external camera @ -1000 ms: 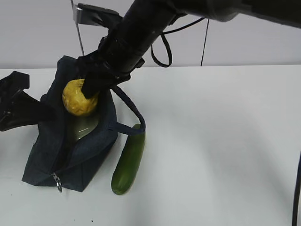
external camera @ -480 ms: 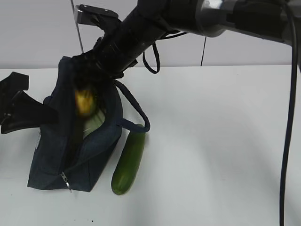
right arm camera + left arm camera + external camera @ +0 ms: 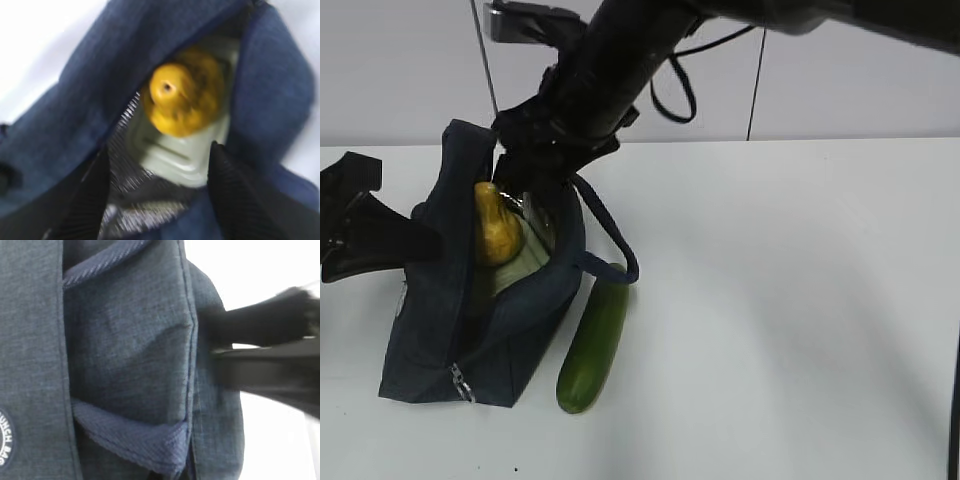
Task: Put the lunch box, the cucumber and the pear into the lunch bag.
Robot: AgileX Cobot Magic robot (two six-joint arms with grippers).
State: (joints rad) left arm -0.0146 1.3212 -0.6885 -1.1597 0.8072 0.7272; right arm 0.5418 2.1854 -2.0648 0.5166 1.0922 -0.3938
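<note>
The navy lunch bag [image 3: 500,340] stands open at the left of the white table. Inside it the yellow pear [image 3: 495,232] rests on the pale green lid of the lunch box [image 3: 518,268]. My right gripper [image 3: 525,195] hovers open just over the bag's mouth. In the right wrist view its two black fingers [image 3: 90,195] stand wide apart, clear of the pear [image 3: 182,100] and the lunch box [image 3: 185,155]. My left gripper [image 3: 405,243] is shut on the bag's left side, and fabric [image 3: 125,340] fills its view. The cucumber [image 3: 593,345] lies on the table beside the bag.
One strap handle [image 3: 610,245] of the bag loops out to the right, over the cucumber's far end. A thin pole [image 3: 485,60] and a cable [image 3: 753,90] run up the back wall. White tabletop [image 3: 790,300] stretches to the right of the cucumber.
One second ago my right gripper held the pear above the bag's mouth. It has since opened, and the pear has dropped onto the lunch box lid inside. The left gripper has stayed put.
</note>
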